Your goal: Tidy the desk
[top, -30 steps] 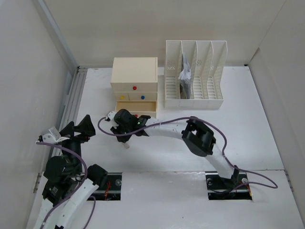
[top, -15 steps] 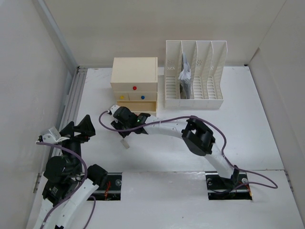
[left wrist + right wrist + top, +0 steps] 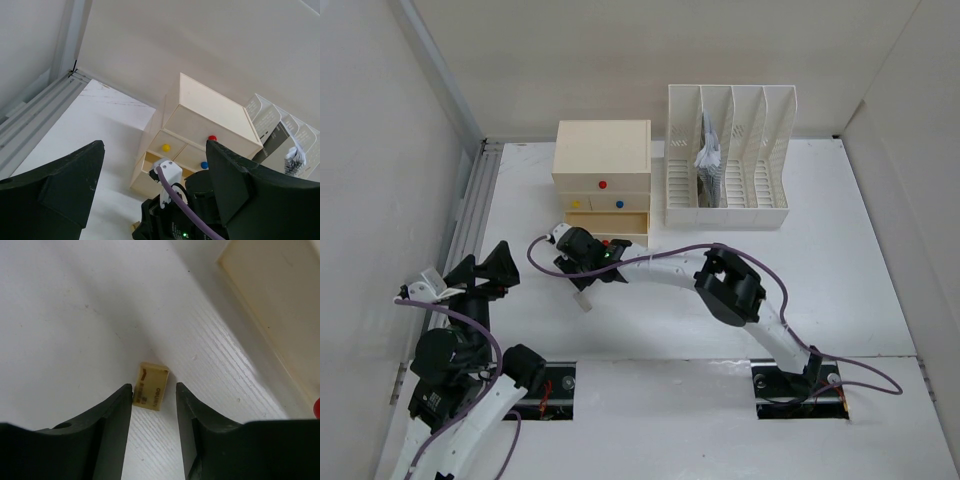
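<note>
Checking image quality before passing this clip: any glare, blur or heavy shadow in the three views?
Top external: even, soft light on the desk, sharp, no glare. Left wrist: the left gripper's fingers are near-black silhouettes against the bright wall; the drawer box is clear. Right wrist: the small cream block is in focus; the right gripper's fingers look soft.

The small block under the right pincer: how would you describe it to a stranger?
Find the cream drawer box at the back of the white desk. Before its open bottom drawer, the block lies between the right pincer's jaws. It alone is loose, pale yellow with dark print.
</note>
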{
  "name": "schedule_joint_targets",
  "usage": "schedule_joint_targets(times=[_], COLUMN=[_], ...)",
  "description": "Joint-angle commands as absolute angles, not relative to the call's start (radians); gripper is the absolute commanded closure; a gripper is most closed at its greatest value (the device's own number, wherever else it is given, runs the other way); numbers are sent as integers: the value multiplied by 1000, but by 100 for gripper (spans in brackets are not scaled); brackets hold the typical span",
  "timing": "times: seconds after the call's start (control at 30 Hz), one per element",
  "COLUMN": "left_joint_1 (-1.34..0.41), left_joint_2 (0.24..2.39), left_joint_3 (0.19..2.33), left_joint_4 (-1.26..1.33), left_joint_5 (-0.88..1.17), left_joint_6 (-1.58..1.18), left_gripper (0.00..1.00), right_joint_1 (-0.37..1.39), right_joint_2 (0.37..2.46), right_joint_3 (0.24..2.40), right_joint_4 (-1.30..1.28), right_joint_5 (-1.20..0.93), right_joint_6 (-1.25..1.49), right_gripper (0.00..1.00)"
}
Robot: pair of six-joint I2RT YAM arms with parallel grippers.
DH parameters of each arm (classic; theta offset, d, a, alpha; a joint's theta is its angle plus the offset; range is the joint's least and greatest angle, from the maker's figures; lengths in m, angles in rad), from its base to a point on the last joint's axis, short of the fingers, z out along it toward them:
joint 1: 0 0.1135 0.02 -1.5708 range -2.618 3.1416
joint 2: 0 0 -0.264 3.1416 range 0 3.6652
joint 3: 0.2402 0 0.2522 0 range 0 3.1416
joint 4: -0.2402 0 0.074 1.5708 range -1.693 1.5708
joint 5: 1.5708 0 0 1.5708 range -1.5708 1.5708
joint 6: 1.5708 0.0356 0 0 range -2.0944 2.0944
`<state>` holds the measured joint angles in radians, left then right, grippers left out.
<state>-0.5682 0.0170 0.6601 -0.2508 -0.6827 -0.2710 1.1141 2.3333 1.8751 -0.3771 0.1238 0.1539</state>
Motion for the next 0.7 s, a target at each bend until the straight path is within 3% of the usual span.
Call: schedule_joint_targets(times=[0.0,0.47,0.67], left_joint_1=[-568,-568,-568], left_joint_2=[5,5,5], left_joint_3=[653,653,653], left_joint_4=[-213,-213,-213], left_joint_5=[-678,-678,-678], left_joint_6=[-264,-255,-255], left_gripper=[21,21,21], right_joint_1=[1123,1123,1134], right_joint_2=[2350,2338,2221], right_joint_3=[1913,1924,1986], right_joint_4=[-374,-393,-408], right_joint_5=[155,124,181], right_joint_6=[152,98,-70], right_gripper=[55,83,86])
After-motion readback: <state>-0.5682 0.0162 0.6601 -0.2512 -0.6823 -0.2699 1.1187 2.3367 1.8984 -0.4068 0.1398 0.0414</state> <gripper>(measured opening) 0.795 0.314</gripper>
